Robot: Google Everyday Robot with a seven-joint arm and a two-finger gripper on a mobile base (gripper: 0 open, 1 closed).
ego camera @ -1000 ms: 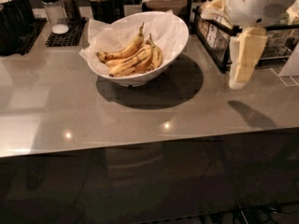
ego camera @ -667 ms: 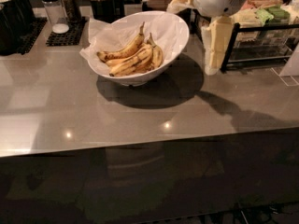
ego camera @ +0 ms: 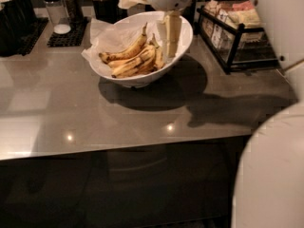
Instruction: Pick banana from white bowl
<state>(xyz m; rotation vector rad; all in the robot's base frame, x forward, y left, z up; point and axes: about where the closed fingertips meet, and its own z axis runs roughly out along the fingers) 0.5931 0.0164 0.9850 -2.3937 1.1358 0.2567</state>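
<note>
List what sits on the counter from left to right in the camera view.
Black mat with shakers → bananas in the white bowl → pincer hanging over the bowl's right side → black wire rack of packets.

The gray counter [ego camera: 95, 113] is shiny and flat. A white bowl [ego camera: 137, 80] sits on it near the back. A black wire rack [ego camera: 236, 46] stands to the right, and a black mat [ego camera: 76, 35] lies to the left. The gripper [ego camera: 172, 51] hangs over the bowl's right side.
</note>
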